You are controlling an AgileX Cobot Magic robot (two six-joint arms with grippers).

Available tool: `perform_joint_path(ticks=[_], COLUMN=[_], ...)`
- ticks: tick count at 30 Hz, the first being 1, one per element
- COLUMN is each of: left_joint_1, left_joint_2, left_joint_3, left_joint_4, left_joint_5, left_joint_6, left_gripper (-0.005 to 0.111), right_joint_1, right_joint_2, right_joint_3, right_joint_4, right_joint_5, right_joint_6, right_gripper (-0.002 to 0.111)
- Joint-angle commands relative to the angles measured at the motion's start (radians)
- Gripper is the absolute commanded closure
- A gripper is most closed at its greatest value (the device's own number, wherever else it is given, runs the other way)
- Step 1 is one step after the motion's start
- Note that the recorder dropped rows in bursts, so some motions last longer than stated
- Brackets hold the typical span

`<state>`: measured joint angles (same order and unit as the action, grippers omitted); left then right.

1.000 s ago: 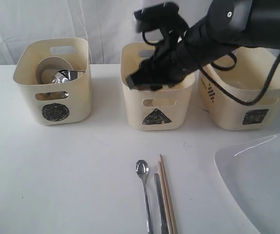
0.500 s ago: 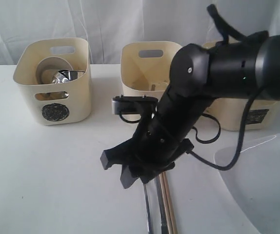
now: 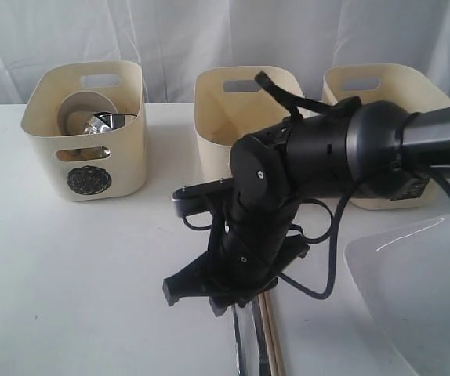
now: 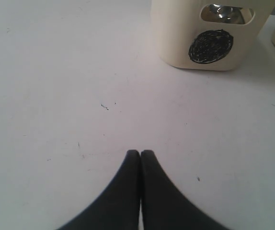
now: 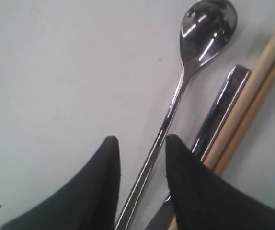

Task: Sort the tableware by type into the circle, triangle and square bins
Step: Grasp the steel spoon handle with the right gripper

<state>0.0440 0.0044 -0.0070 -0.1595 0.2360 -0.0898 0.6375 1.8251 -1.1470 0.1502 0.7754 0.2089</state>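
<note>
A steel spoon (image 5: 207,24) lies on the white table beside a steel knife (image 5: 221,105) and wooden chopsticks (image 5: 257,76). My right gripper (image 5: 141,140) is open and low over them, one finger on each side of the spoon's handle with a gap on both sides. In the exterior view the right arm (image 3: 256,227) covers most of the cutlery; only the handle ends (image 3: 255,348) show. My left gripper (image 4: 140,152) is shut on nothing above bare table, near the circle bin (image 4: 176,33). The circle bin (image 3: 88,157) holds a white bowl (image 3: 76,110) and steel ware (image 3: 109,121).
The triangle bin (image 3: 217,117) and the square bin (image 3: 401,90) stand in a row at the back, partly behind the right arm. A large white plate (image 3: 421,298) lies at the front right, close to the chopsticks.
The right arm has swung from above the triangle bin down and forward to the cutlery at the table's front. The left gripper's view has no earlier frame.
</note>
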Motion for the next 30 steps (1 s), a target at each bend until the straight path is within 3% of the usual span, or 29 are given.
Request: perform_joint_path(ticks=[1, 8, 15, 30], left_joint_1=[-0.008, -0.008, -0.008, -0.008], left_joint_2=[-0.004, -0.004, -0.004, -0.004], left_joint_3=[0.007, 0.007, 0.007, 0.007], left_joint_4=[-0.007, -0.007, -0.007, -0.007], left_joint_5=[-0.005, -0.005, -0.005, -0.005], left_joint_6=[-0.002, -0.002, -0.002, -0.002], left_gripper=[0.107, 0.107, 0.107, 0.107], right_joint_1=[0.002, 0.002, 0.002, 0.002], right_joint_2=[0.031, 0.035, 0.035, 0.110], right_joint_3=[0.041, 0.043, 0.043, 0.043], right_joint_4=[-0.011, -0.013, -0.011, -0.015], right_joint_5=[-0.047, -0.076, -0.074, -0.122], right_joint_6=[0.005, 0.005, 0.005, 0.001], right_gripper=[0.077, 0.077, 0.060, 0.059])
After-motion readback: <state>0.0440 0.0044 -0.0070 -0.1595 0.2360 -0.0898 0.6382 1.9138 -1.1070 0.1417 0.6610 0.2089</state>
